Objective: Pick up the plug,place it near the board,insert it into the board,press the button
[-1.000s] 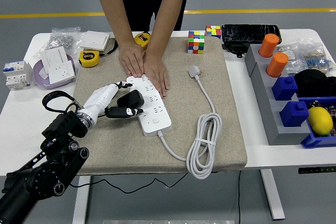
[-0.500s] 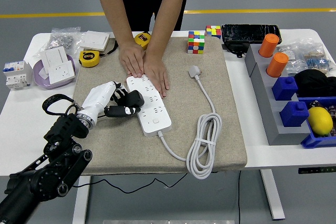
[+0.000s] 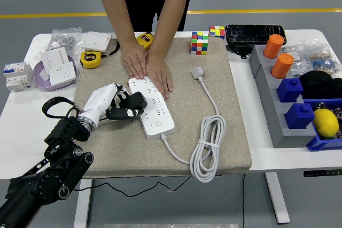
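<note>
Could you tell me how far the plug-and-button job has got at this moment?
Done: the black plug is picked up and brought to the white power strip. In hand: the left robot hand holds it at the strip's left edge, while a person's hands press the strip's far end down. Left: seating the plug, which I cannot confirm, and pressing the button.

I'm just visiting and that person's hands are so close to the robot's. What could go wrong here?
1. The person's hands press on the far end of the power strip, close to the left hand; a stray move might bump them.
2. The left hand holds the black plug at the strip's left edge; if misaligned with a socket, it could push the strip sideways rather than go in.
3. The strip's coiled cord could snag if the strip shifts.
</note>
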Controlling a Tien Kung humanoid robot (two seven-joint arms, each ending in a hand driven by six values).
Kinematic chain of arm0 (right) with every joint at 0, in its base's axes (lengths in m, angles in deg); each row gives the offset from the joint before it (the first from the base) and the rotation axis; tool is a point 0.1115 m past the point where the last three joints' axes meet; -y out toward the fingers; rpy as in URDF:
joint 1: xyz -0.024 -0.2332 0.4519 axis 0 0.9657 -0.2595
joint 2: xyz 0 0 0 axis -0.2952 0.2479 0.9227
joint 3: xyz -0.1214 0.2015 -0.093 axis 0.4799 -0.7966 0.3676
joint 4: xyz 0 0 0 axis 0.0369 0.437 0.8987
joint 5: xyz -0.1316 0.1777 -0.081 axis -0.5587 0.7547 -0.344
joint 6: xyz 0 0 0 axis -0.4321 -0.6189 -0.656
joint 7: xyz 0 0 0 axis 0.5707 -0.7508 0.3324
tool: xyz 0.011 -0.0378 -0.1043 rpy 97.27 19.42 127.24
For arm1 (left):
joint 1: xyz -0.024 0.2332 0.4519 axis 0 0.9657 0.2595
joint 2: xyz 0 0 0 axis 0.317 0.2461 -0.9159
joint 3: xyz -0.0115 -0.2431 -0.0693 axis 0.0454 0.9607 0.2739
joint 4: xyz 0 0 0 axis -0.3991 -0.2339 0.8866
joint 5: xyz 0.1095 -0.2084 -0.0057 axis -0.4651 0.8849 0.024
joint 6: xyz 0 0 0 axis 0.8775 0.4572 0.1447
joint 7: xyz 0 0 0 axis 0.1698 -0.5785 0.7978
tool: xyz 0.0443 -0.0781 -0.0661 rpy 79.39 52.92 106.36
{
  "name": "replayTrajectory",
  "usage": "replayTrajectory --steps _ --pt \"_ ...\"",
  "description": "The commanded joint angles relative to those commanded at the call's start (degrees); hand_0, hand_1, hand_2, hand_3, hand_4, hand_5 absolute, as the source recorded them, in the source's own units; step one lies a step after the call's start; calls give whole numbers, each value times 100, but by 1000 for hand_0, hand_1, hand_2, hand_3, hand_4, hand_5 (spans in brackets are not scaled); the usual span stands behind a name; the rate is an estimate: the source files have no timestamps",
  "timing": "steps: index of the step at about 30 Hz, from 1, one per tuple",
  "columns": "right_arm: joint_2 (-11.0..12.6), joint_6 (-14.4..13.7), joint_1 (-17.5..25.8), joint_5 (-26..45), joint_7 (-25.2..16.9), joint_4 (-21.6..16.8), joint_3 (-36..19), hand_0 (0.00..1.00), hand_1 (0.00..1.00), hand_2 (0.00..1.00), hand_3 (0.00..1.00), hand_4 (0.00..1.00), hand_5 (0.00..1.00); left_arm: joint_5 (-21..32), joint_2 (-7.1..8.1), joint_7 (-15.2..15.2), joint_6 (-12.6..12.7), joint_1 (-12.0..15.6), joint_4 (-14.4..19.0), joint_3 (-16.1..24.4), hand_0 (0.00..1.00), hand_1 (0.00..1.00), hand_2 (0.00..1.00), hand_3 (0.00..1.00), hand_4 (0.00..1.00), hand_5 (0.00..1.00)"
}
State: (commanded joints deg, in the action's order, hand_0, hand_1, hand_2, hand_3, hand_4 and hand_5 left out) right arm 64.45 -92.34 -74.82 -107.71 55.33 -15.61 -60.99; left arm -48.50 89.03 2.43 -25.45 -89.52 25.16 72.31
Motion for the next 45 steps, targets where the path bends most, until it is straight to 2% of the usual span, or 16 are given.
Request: replayTrajectory --steps 15,20,23,27,28,29,34,35,40,41,45 --pt "-8 -3 5 6 2 0 -7 798 707 715 753 998 997 1073 23 247 -209 117 201 349 311 148 172 237 681 345" --pt "-13 -1 4 -17 10 0 -34 798 707 715 753 998 998 1430 39 337 -109 224 328 670 314 152 171 234 688 348" --pt "-16 -1 9 -19 10 0 -40 797 707 715 753 998 998 1286 101 348 -40 277 371 904 319 169 179 236 701 372" --pt "-18 0 18 -27 11 0 -47 797 707 715 753 998 998 803 244 353 49 342 340 1183 319 169 179 236 701 372" --pt "-17 0 18 -28 11 0 -47 797 707 715 753 998 998 679 273 355 52 353 329 1210 319 169 179 236 701 372" --pt "-13 -2 14 -16 7 0 -36 797 706 715 754 998 998 555 316 354 41 378 325 1213 361 233 221 258 715 384" --pt "-4 -5 3 6 0 0 -8 797 706 715 754 998 998 113 405 332 -78 442 288 1105 361 233 221 258 715 384" --pt "-4 -4 2 11 -2 0 -1 797 706 715 754 998 998 86 403 329 -111 449 276 1083 453 505 436 434 877 361" --pt "-5 -2 -5 9 -1 0 8 797 706 715 754 998 998 147 380 323 -273 448 224 923 453 505 436 434 877 361" --pt "-5 -1 -4 10 -2 0 10 798 707 715 754 998 998 163 378 321 -292 446 217 902 608 768 721 658 988 395" --pt "2 1 7 -33 13 0 -33 798 707 715 754 998 998 125 348 276 -372 412 183 868 608 768 721 658 988 395"
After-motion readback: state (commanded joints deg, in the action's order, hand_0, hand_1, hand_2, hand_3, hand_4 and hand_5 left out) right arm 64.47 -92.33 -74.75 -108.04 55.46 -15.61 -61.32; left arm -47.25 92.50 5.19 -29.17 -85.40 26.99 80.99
